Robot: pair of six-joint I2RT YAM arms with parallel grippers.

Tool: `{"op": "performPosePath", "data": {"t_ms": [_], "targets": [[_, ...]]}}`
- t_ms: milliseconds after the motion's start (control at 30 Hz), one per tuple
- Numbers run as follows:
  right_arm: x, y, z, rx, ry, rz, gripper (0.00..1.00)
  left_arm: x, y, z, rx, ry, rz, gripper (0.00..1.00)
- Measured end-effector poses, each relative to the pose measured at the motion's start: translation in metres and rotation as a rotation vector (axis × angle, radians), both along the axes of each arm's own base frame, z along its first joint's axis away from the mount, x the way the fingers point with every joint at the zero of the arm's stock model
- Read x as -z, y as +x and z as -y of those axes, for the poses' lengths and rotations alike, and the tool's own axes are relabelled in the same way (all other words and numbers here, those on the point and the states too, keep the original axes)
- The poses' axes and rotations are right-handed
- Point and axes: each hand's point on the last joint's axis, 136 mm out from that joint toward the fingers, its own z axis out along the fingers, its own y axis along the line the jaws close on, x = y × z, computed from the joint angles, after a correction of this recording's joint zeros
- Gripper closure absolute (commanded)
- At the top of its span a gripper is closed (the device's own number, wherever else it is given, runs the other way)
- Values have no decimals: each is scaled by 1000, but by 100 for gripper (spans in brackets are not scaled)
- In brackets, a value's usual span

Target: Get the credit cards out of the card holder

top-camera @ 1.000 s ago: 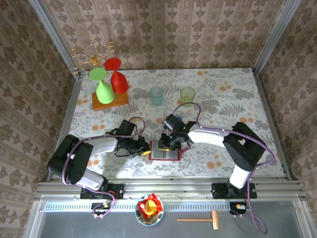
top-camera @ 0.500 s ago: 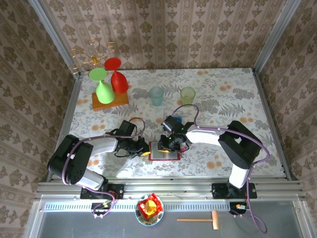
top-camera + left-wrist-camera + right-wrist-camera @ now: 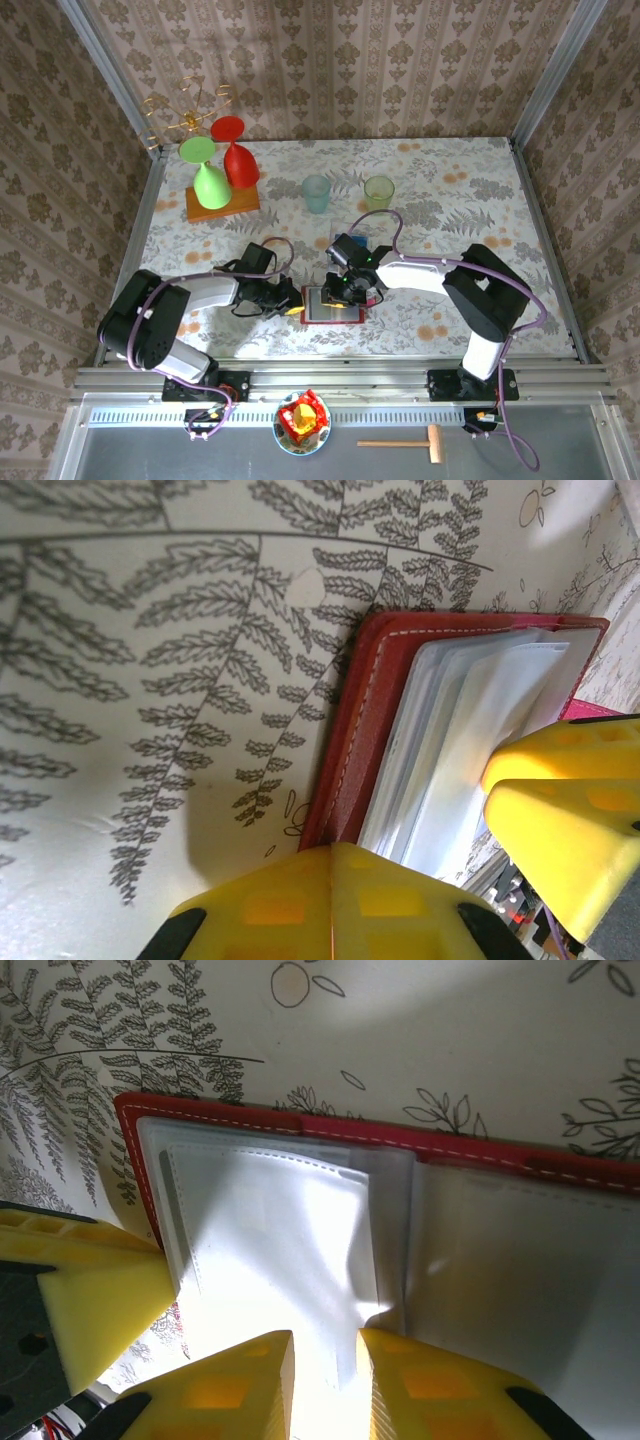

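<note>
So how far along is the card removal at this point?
Done: the card holder lies open on the table. In hand: the shut left gripper sits at its edge while the right gripper has a clear pocket between its fingers. Left: pulling out every card; none lies on the table yet.

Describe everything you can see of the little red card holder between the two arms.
The card holder is a small flat red wallet with pale stitching, lying open on the fern-patterned table. Inside are cloudy clear plastic pockets, one leaf lifted. The shut left end effector sits at its left edge; the fingers of the right end effector straddle the lifted leaf.
</note>
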Motion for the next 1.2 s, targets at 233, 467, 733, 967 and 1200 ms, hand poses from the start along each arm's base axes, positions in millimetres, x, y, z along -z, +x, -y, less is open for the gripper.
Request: {"op": "performPosePath", "data": {"t_ms": [233,467,733,967,1200], "targets": [[-1,-1,3,-1,-9,1,76,0,0,1,10,1,-3,92],[3,-5,7,1,-8,3,76,-2,1,0,9,26,-4,91],[4,-4,9,22,42,17,76,-20,12,3,-7,12,54,77],[5,-3,8,45,107,9,76,-28,11,16,7,-32,51,72],[5,-3,6,59,148,-2,76,-25,10,27,32,-40,31,72]]}}
